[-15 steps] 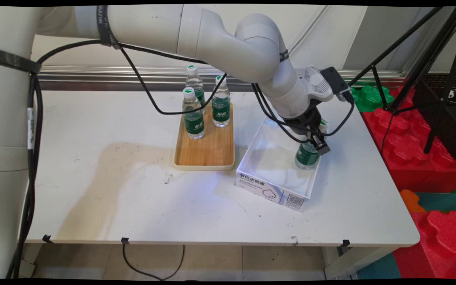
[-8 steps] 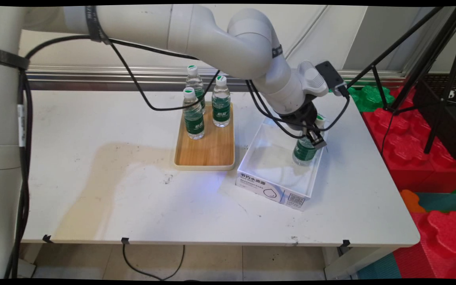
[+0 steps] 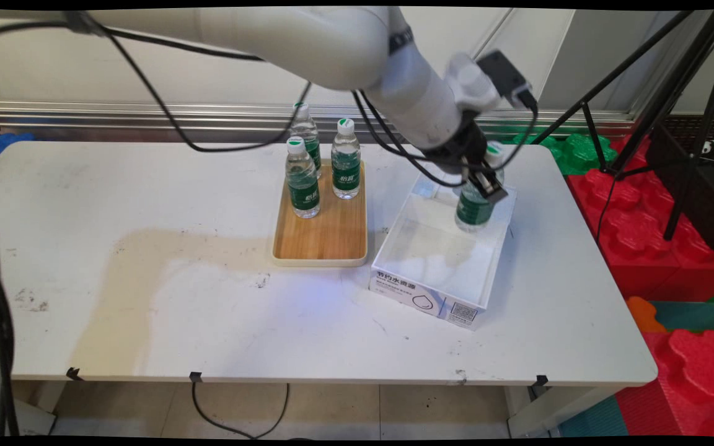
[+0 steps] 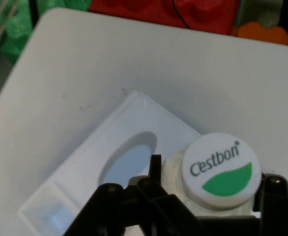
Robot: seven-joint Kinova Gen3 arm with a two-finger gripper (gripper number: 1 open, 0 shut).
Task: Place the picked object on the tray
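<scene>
My gripper is shut on a water bottle with a green label and a white cap, gripping it near the neck. The bottle hangs upright above the far right part of the white open box, clear of its floor. In the hand view the bottle's cap, printed C'estbon with a green leaf, sits between my fingers, with the box below. Three more bottles of the same kind stand on the wooden tray: one in front, one to its right, one behind.
The wooden tray lies left of the box, almost touching it. A black tripod and red and green foam blocks stand off the table's right edge. Black cables hang from the arm over the tray's far side.
The arm has risen and lifted the bottle off the box floor, moving it up and slightly toward the far side. The three tray bottles have not moved.
</scene>
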